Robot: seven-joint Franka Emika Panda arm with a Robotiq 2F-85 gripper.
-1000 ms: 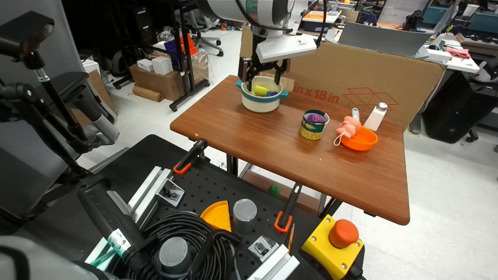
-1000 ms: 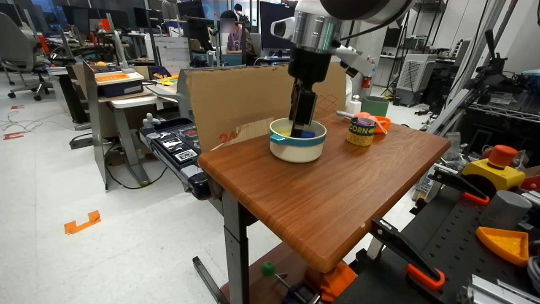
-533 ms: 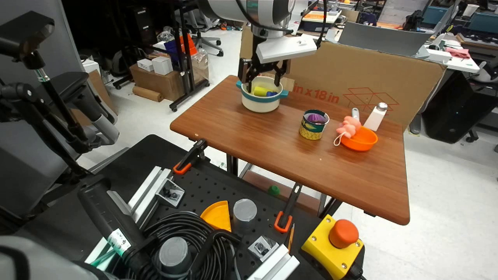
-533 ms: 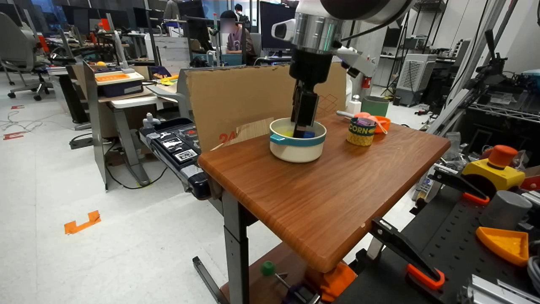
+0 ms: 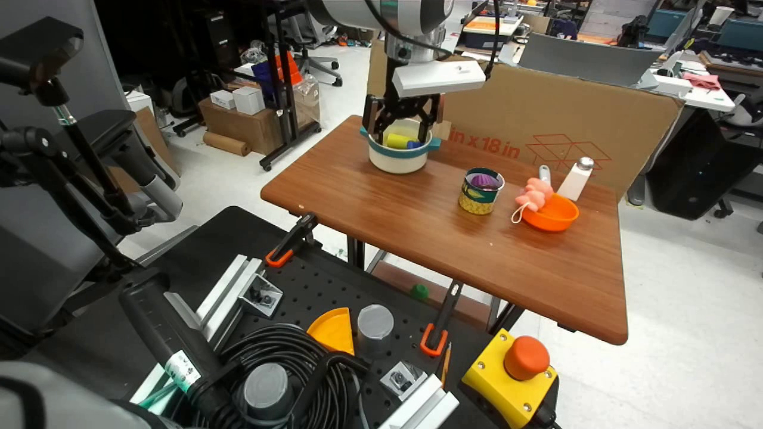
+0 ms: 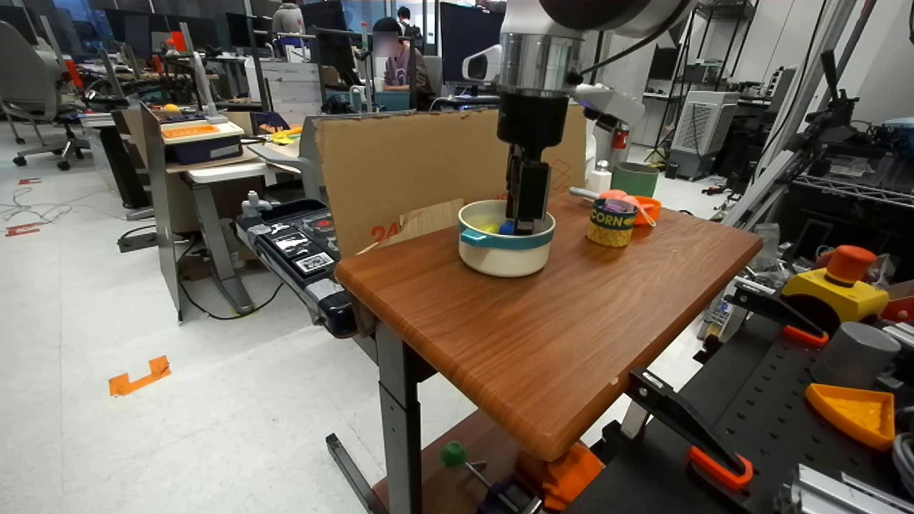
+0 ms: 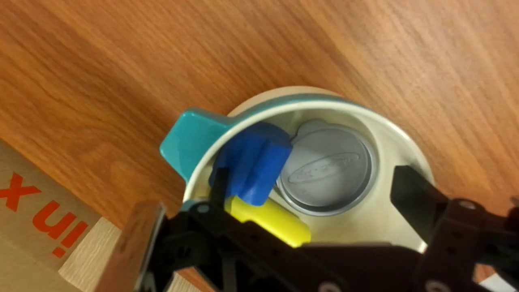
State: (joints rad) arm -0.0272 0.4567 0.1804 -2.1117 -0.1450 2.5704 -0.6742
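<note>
Open and holding nothing, the gripper (image 7: 311, 176) points down over a cream pot (image 5: 398, 159) trimmed in teal, near top center in an exterior view. In the wrist view its fingers (image 7: 417, 202) stand wide apart, reaching up from the bottom, with one tip left of center and the other near the pot's right wall; the tips appear level with the mouth of the pot, though how deep they reach cannot be told for sure.

Inside, a gray lid (image 7: 326, 172) lies almost midway between the tips. The telling offset is to the left: a blue piece (image 7: 259, 158) sits just left of the lid, with the fingertip at left crossing its lower left side in the frame; whether the two touch is unclear. Just below, partly hidden by the gripper, a yellow piece (image 7: 275, 219) has its long axis slanting from upper left to lower right, at an angle to the line between the tips. The blue piece overlaps its upper end.

A teal handle (image 7: 190, 142) juts out at left. In both exterior views the pot rests on the wooden table (image 5: 357, 199), with a corn can (image 5: 475, 204) to its right and cardboard (image 6: 407, 164) behind.
</note>
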